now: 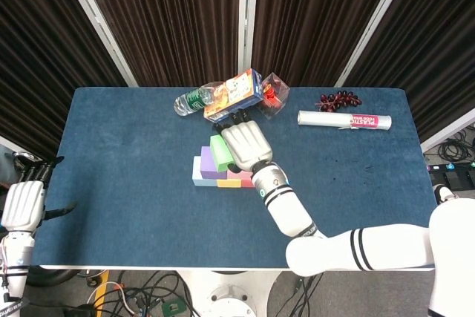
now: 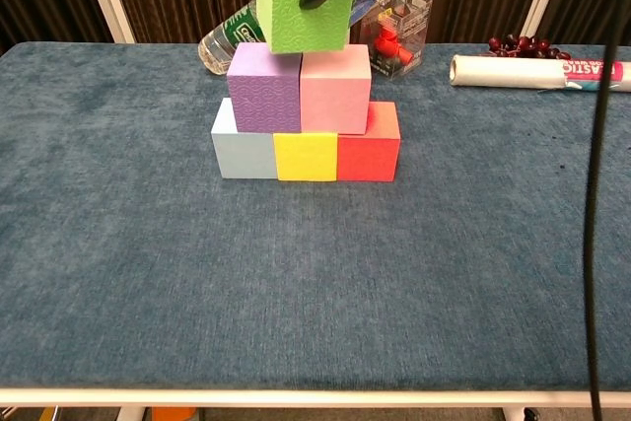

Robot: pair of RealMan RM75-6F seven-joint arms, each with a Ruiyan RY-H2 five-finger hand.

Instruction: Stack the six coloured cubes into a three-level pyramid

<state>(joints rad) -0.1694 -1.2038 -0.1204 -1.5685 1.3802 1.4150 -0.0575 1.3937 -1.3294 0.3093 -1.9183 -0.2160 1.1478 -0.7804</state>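
1. We see the left hand (image 1: 22,206) off the table's (image 2: 444,273) near-left edge, fingers apart, holding nothing.
2. Our right hand (image 1: 243,146) grips the green cube (image 2: 302,2) just above the purple cube (image 2: 263,89) and pink cube (image 2: 335,90).

This looks like a robotics lab or test bay, not a home. A single table (image 1: 111,183) stands covered in blue felt-like cloth, and dark pleated curtains (image 1: 171,20) on white frame posts (image 1: 93,12) close off the space behind its far edge. Loose cables (image 1: 156,291) and a power strip lie tangled on the pale floor below the near edge, with more wiring off the right edge. Along the far edge sits a staged jumble of props: a plastic water bottle (image 1: 194,99) on its side, a printed carton (image 1: 234,94), a clear box (image 1: 273,95), a bunch of dark grapes (image 1: 339,99) and a roll of plastic wrap (image 1: 344,119).
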